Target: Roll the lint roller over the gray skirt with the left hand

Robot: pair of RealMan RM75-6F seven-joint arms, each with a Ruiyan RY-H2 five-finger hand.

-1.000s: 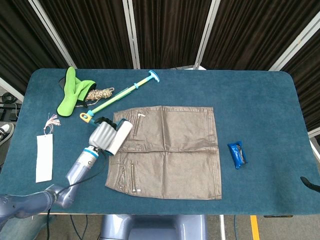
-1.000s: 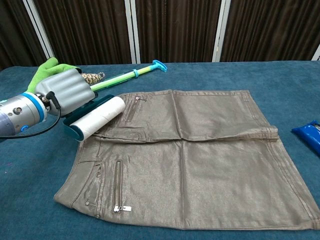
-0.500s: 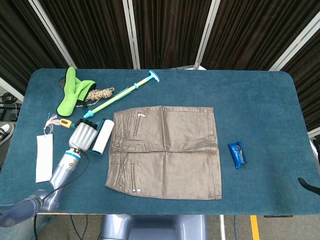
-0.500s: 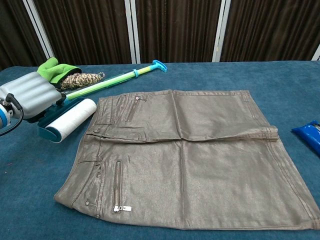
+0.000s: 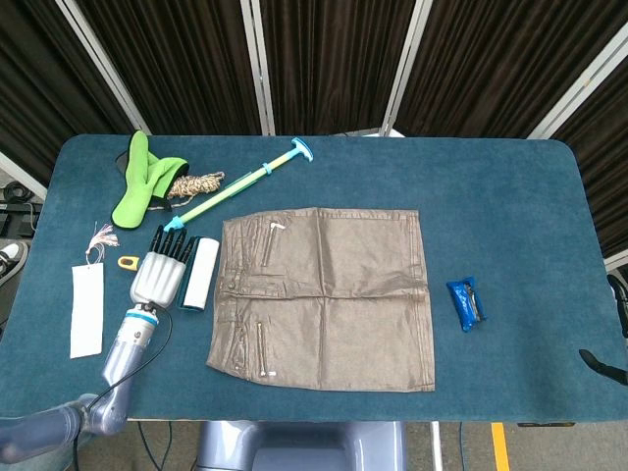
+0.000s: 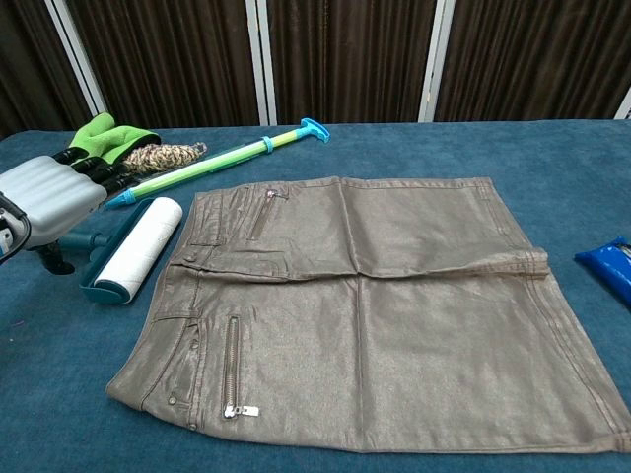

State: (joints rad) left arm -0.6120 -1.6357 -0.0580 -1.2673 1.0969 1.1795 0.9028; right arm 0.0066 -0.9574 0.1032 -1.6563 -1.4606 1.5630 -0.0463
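The gray skirt (image 5: 324, 297) (image 6: 365, 315) lies flat in the middle of the blue table. The lint roller (image 5: 199, 274) (image 6: 137, 246), a white roll in a teal frame, lies on the table just off the skirt's left waist edge. My left hand (image 5: 159, 274) (image 6: 47, 197) sits beside the roller on its left, fingers (image 5: 173, 242) stretched out straight and holding nothing; its thumb hangs near the teal handle (image 6: 96, 239). Only a dark sliver of my right hand (image 5: 597, 361) shows at the right edge of the head view.
A long green-and-blue stick (image 5: 238, 183) (image 6: 227, 157) lies diagonally behind the skirt. A green glove (image 5: 137, 178) and a twine bundle (image 5: 198, 183) sit at the back left. A white tag (image 5: 86, 309), the orange end of the lint roller's handle and a blue packet (image 5: 465, 303) also lie on the table.
My left hand carried the roller leftward off the skirt, set it down beside the waistband and spread its fingers, letting go.
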